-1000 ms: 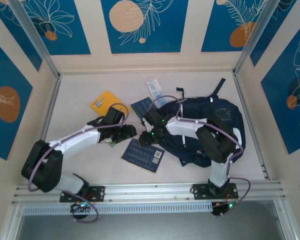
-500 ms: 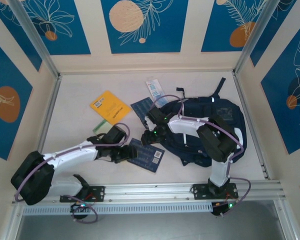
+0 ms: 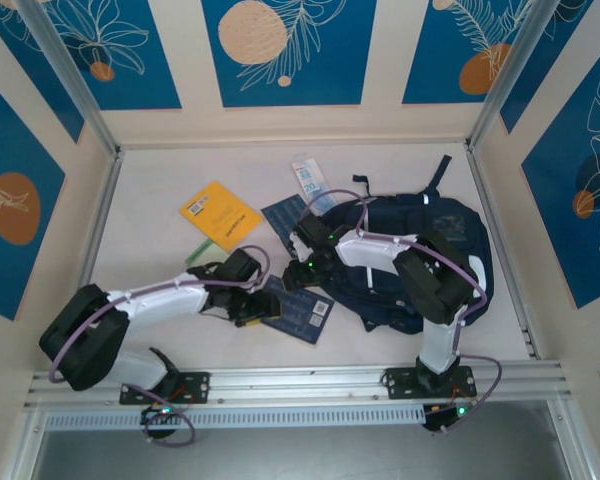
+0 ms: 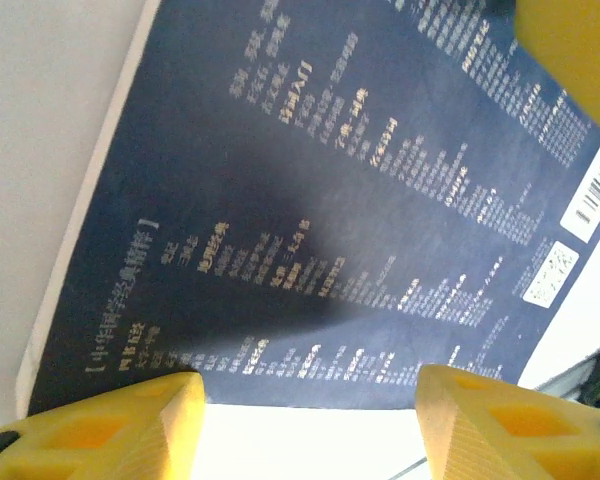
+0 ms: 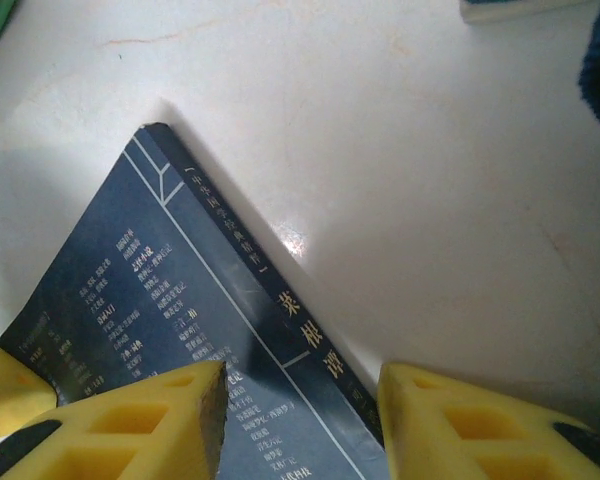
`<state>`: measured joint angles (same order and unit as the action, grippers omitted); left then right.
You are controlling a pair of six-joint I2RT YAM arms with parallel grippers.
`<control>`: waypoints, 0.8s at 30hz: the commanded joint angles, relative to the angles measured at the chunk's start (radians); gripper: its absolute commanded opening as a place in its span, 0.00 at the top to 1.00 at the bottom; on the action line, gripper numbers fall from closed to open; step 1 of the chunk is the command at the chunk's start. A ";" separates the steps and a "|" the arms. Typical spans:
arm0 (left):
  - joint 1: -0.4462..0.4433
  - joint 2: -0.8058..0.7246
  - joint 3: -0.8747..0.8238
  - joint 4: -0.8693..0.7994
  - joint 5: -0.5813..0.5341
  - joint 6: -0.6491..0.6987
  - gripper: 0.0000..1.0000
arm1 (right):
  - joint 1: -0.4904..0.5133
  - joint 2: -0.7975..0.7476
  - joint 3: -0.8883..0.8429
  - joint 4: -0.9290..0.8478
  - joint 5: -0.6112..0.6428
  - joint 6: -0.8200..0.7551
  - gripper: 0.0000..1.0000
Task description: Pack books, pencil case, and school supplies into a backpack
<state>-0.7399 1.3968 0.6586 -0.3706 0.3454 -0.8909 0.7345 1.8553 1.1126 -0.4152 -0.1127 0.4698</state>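
**Inspector:** Grippers first. State of each?

**Assistant:** The left gripper [image 4: 305, 388] has its fingers well apart with nothing between them. It hangs low at the left edge of the near navy book [image 4: 310, 180], which lies flat on the bench [image 3: 160, 200], barcode side up. No grip has been taken.

**Inspector:** And the other?

**Assistant:** The right gripper [image 5: 302, 380] is also parted and holds nothing. A navy book [image 5: 180, 330] lies flat beneath it, one corner pointing away from the fingers. I cannot tell from the wrist view whether that is the near one or the far navy book [image 3: 280, 213].

**Inspector:** Any contact?

**Assistant:** None that I can confirm on either side.

**Inspector:** What lies outside the bag?

**Assistant:** From above, both navy books. The yellow book [image 3: 220, 213] is further left, with a green packet [image 3: 197, 252] just near of it. A blue-white packet [image 3: 308, 177] lies toward the far wall. All of these are on the bench, and none is in a gripper.

**Inspector:** The backpack?

**Assistant:** The backpack [image 3: 450, 225] lies on the right half of the bench, partly under the right arm. Its opening and contents are hidden, so I cannot say what, if anything, is inside.

**Inspector:** Your assessment of progress?

**Assistant:** Early, in my judgement. Three books and two packets have yet to go in. The step in hand appears to be picking up a navy book, possibly with both arms. Everything visible on the bench is yet to be packed.
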 commanded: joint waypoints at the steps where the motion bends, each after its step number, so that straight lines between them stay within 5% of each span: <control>1: 0.014 0.056 0.076 -0.013 -0.102 0.069 0.41 | -0.013 0.027 -0.026 -0.065 -0.013 -0.011 0.55; 12: 0.148 0.220 0.260 -0.004 -0.109 0.112 0.43 | -0.042 -0.032 -0.072 -0.016 -0.023 0.075 0.56; 24: 0.045 -0.068 0.059 -0.092 -0.038 0.078 0.40 | -0.053 -0.042 -0.071 -0.061 0.013 0.030 0.56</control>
<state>-0.6643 1.3590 0.7750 -0.3870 0.2813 -0.8047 0.6952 1.8168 1.0580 -0.4068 -0.1387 0.5041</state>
